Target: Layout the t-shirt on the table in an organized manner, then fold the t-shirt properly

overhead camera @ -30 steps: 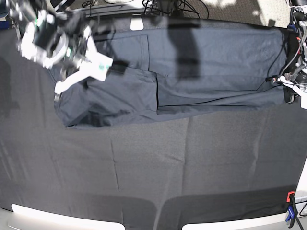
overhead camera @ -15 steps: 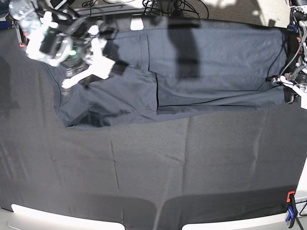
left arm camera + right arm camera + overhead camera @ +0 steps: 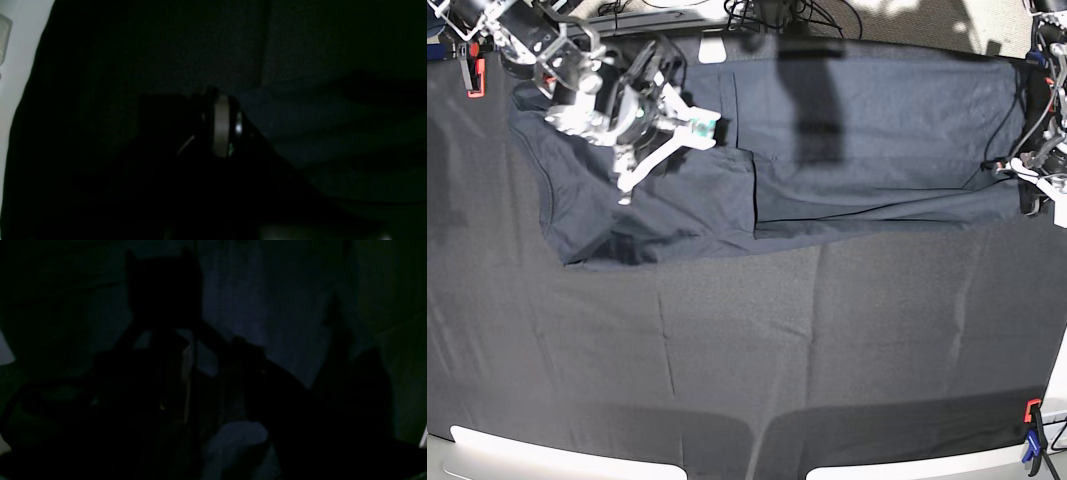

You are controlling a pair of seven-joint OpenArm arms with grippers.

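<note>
The dark grey t-shirt (image 3: 877, 130) lies spread along the far side of the table (image 3: 727, 350), its white neck label (image 3: 713, 50) at the back edge. A flap is folded over near its left-middle. My right gripper (image 3: 667, 155) hovers over the shirt's left part, its white fingers spread open and nothing between them. At the shirt's right edge my left gripper (image 3: 1024, 180) is shut, pinching the hem. The left wrist view is very dark, showing a pale finger (image 3: 220, 126) beside shirt cloth (image 3: 333, 133). The right wrist view shows the gripper's dark outline against dim shirt cloth (image 3: 240, 306).
Orange and blue clamps (image 3: 1031, 430) grip the table's near right corner, and an orange clamp (image 3: 472, 75) sits at the far left. Cables (image 3: 777, 12) lie behind the back edge. The table's pale rim (image 3: 20, 66) shows in the left wrist view.
My right gripper opened, came down over the shirt's left part and moved right over the shirt. The cloth there lies as before. The left arm has not moved.
</note>
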